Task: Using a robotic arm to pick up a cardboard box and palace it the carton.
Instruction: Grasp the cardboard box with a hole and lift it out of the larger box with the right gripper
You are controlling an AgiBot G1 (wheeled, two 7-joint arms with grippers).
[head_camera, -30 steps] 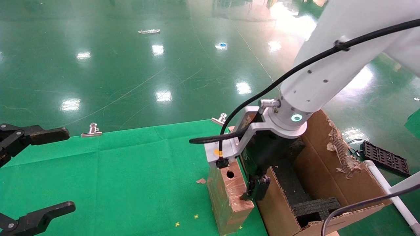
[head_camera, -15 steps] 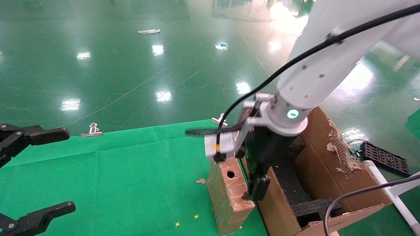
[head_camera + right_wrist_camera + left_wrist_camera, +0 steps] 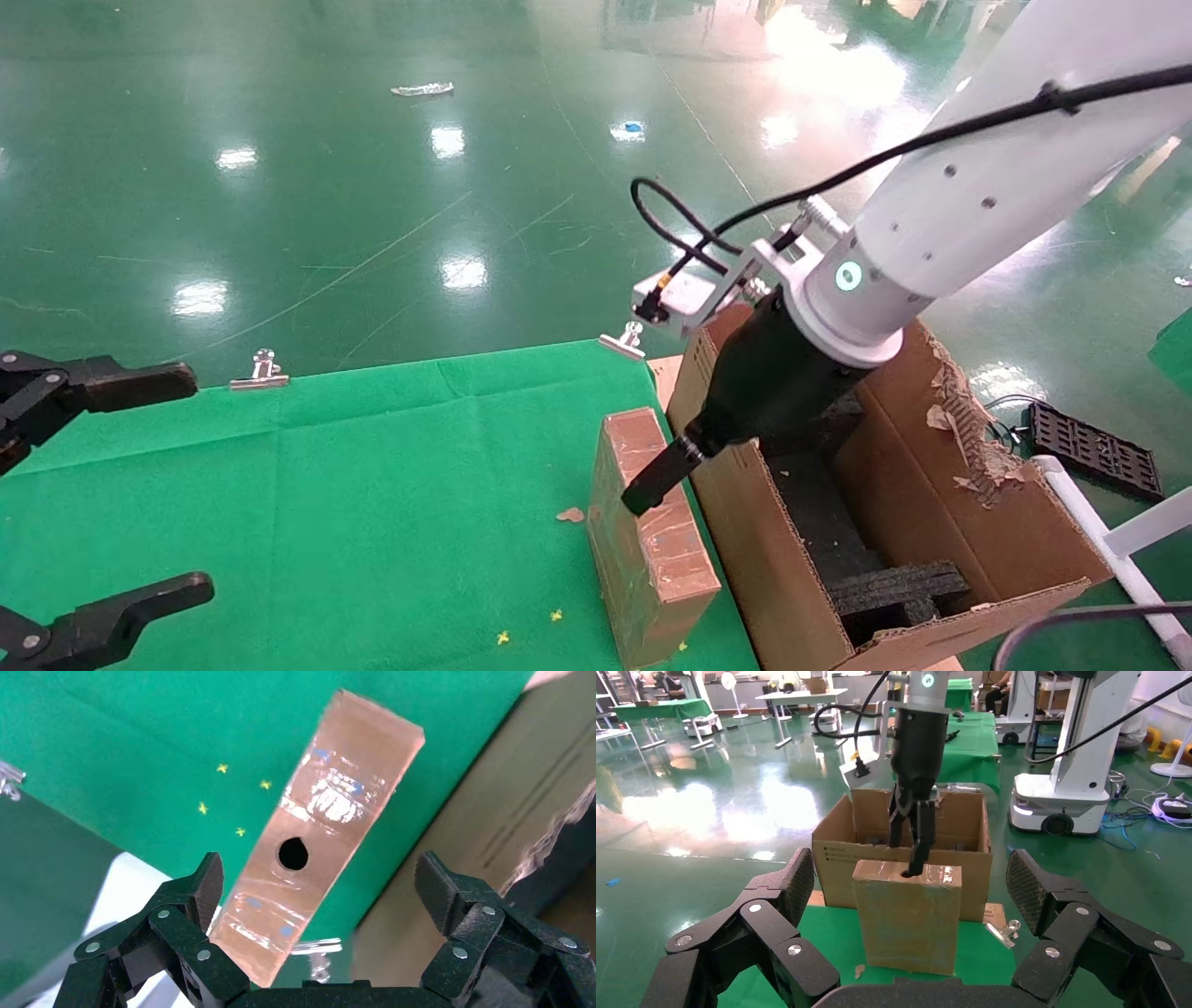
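The right pincer [image 3: 652, 485] on the robotic arm [image 3: 968, 200] is hanging just above the top face of the cardboard box [image 3: 652, 540], its fingers [image 3: 190, 903] spread wide and gripping nothing. In the right wrist view the box [image 3: 323, 832] is lying between the two spread fingers, a round hole [image 3: 293, 853] showing in its taped top. The box is standing upright on the green-covered counter [image 3: 372, 503], directly under the pincer and just beside the near wall of the carton [image 3: 773, 568]. The carton is sitting on the far side of the pincer from the counter, flaps raised, with black foam blocks [image 3: 894, 587] inside. The left pincer [image 3: 102, 494] is idling well apart at the counter's other edge, its fingers [image 3: 772, 903] also spread and empty.
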